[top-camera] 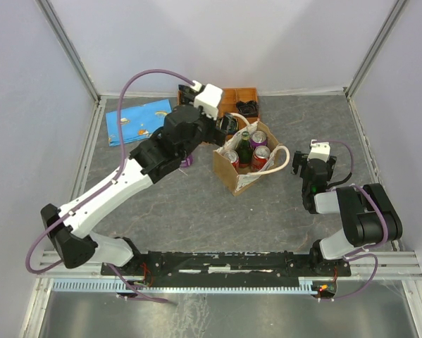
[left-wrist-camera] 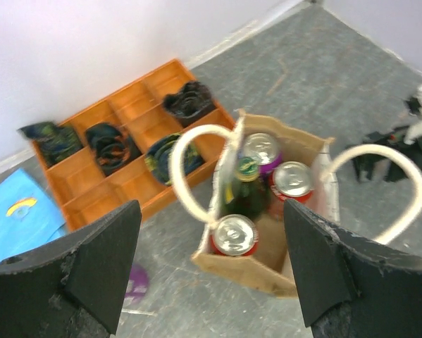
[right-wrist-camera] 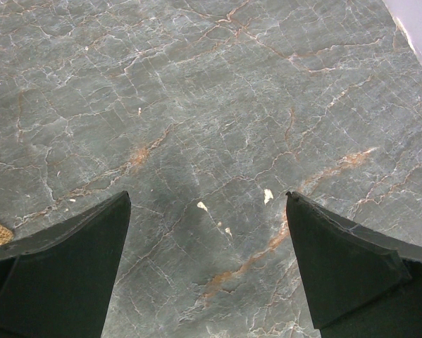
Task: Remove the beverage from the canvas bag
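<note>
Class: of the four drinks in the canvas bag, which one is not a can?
The dark green bottle with the capped neck, standing in the middle. The other three have flat silver pull-tab tops.

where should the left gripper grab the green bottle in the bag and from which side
Take the green bottle by its neck, just under the cap, coming straight down from above. It stands upright, three cans and the walls of the canvas bag hem in its body, and both rope handles splay outward, leaving the top open.
</note>
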You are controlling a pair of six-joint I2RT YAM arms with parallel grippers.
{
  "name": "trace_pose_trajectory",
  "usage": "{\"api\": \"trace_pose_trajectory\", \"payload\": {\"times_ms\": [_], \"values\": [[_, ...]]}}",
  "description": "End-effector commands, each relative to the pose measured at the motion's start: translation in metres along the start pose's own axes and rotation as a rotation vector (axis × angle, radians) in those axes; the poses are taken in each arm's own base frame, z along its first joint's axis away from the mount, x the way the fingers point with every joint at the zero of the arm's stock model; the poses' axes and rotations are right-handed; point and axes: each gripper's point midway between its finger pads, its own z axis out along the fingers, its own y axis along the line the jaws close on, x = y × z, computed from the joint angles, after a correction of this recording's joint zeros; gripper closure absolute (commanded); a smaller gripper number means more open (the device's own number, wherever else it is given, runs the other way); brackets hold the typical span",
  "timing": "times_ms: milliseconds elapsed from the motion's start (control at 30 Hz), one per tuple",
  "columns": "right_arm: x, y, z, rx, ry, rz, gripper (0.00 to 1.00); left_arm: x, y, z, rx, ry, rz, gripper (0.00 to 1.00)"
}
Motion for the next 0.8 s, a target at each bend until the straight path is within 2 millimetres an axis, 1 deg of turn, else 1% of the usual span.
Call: {"api": "trace_pose_trajectory", "payload": {"times_ms": [0, 100, 167, 400, 433, 567, 633, 767], "values": [[-0.023, 0.003, 0.005, -0.005, -0.061, 0.032, 0.01, 0.002, -0.052, 0.002, 0.123, 0.060, 0.113, 0.12], [-0.023, 0.003, 0.005, -0.004, -0.062, 0.032, 0.01, 0.003, -0.080, 0.004, 0.173, 0.077, 0.177, 0.12], [-0.022, 0.003, 0.005, -0.004, -0.060, 0.031, 0.01, 0.004, -0.094, 0.006, 0.206, 0.077, 0.198, 0.12], [-0.021, 0.003, 0.005, -0.005, -0.059, 0.031, 0.01, 0.014, -0.123, 0.021, 0.309, 0.100, 0.203, 0.11], [-0.022, 0.003, 0.005, -0.006, -0.061, 0.031, 0.01, 0.018, -0.126, 0.025, 0.313, 0.111, 0.209, 0.11], [-0.022, 0.003, 0.005, -0.005, -0.061, 0.031, 0.01, 0.034, -0.130, 0.039, 0.301, 0.171, 0.241, 0.11], [-0.022, 0.003, 0.005, -0.005, -0.062, 0.032, 0.01, 0.045, -0.128, 0.047, 0.279, 0.207, 0.248, 0.11], [-0.022, 0.003, 0.005, -0.004, -0.061, 0.032, 0.01, 0.069, -0.109, 0.064, 0.204, 0.318, 0.199, 0.13]]}}
